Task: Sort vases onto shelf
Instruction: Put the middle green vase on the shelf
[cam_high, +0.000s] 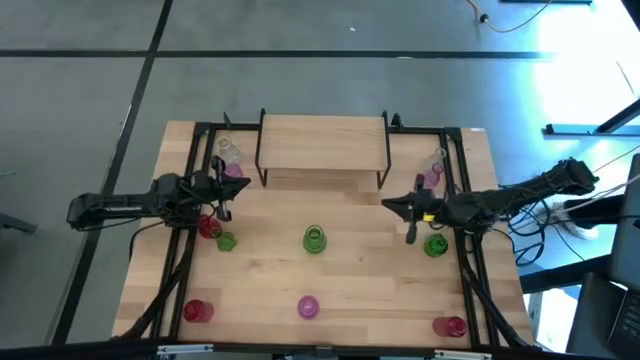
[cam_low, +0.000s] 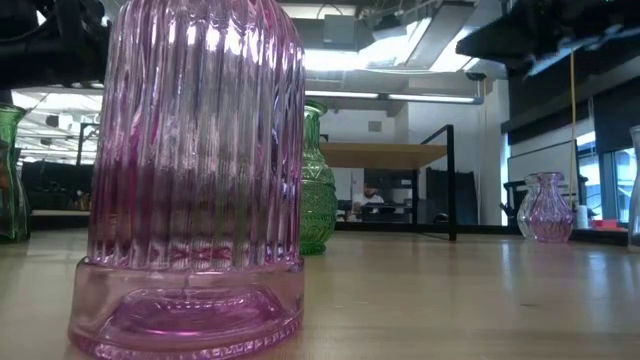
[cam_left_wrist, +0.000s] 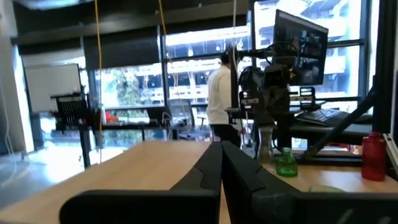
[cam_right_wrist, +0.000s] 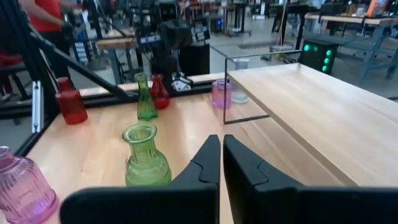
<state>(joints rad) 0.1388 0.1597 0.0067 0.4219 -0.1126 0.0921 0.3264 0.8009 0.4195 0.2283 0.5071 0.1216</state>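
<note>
With both grippers, left (cam_high: 222, 196) and right (cam_high: 392, 205), pressed together and empty, I risk knocking vases (cam_high: 313, 240) while reaching.

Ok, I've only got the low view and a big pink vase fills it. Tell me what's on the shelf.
Observer: Nothing. From above, the shelf has a bare board.
Operator: Give me the left gripper.
Observer: The left gripper is shut and empty, above the table near the shelf's left end.
Operator: Now the right one.
Observer: The right gripper is also shut and empty, just in front of the shelf's right end.
Operator: Name the vase nearest it.
Observer: A green vase stands on the table beside the right arm, toward the front edge.
</note>
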